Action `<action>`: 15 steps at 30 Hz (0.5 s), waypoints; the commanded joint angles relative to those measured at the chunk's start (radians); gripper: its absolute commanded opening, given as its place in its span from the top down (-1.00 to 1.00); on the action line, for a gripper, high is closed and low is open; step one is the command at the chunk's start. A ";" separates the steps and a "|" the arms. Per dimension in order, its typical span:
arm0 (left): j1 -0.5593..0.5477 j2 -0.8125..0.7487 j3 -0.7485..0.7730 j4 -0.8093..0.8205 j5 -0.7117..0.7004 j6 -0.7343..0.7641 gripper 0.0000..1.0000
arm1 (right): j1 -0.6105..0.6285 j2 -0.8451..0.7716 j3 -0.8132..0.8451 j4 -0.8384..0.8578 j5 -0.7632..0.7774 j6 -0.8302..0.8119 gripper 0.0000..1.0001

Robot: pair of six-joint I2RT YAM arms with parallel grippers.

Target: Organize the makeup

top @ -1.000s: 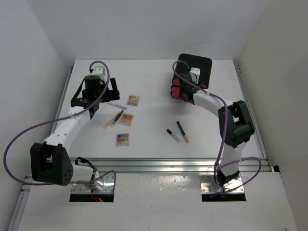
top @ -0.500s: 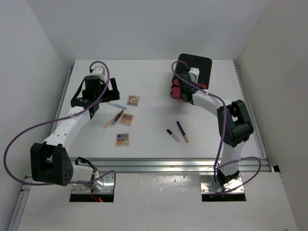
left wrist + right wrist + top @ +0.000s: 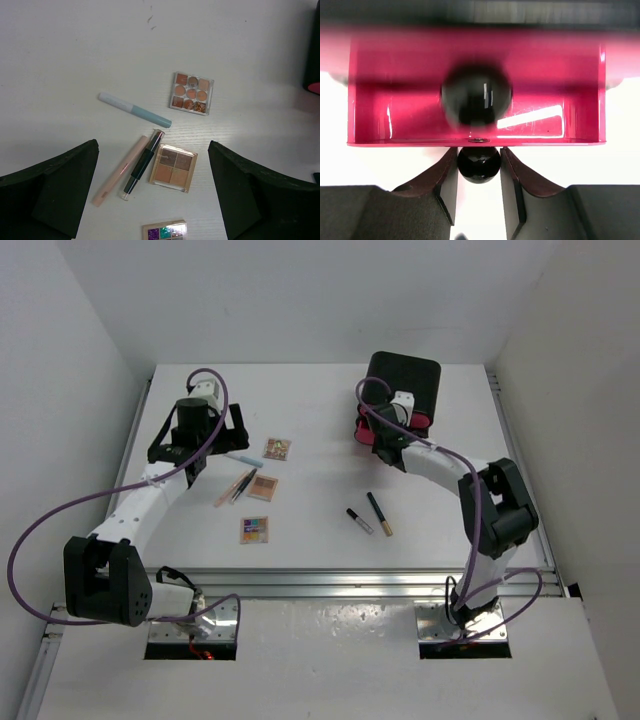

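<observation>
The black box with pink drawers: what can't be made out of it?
- Top view: the right arm covers most drawer fronts of the black box with pink drawers.
- Right wrist view: the glossy pink drawer behind the black round knob fills the frame; everything above it is blurred.
- Left wrist view: only a sliver shows, cut by the right edge.

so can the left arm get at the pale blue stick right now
Probably yes: the left gripper hangs open above the pale blue stick, which lies flat with nothing on top of it.
</observation>
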 commanded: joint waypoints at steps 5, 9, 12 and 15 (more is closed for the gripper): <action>0.011 -0.027 0.000 0.023 0.004 0.016 -0.95 | 0.074 -0.133 -0.123 -0.013 0.036 0.081 0.90; 0.011 -0.027 -0.011 0.023 -0.007 0.025 -0.95 | 0.107 -0.195 -0.192 -0.037 0.044 0.115 0.90; 0.011 -0.027 -0.031 0.023 -0.007 0.060 -0.95 | 0.120 -0.206 -0.214 -0.053 0.035 0.117 0.86; 0.011 -0.027 -0.052 0.043 -0.016 0.112 -0.95 | 0.124 -0.204 -0.206 -0.092 0.021 0.111 0.60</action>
